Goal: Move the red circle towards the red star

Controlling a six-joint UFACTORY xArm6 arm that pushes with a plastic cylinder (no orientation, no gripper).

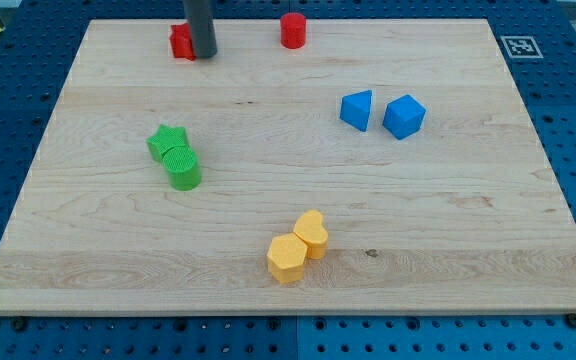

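The red circle (293, 30) stands near the view's top edge of the wooden board, a little right of centre. The red star (180, 41) lies near the top edge to the left, partly hidden behind the dark rod. My tip (204, 55) rests on the board right next to the star's right side, well left of the red circle. The two red blocks are apart, with the rod between them.
A green star (166, 141) and a green cylinder (183, 168) touch at the left middle. Two blue blocks (357, 109) (404, 116) sit at the right. Two yellow blocks (311, 233) (287, 259) touch near the bottom centre. The board edge (288, 315) borders a blue pegboard.
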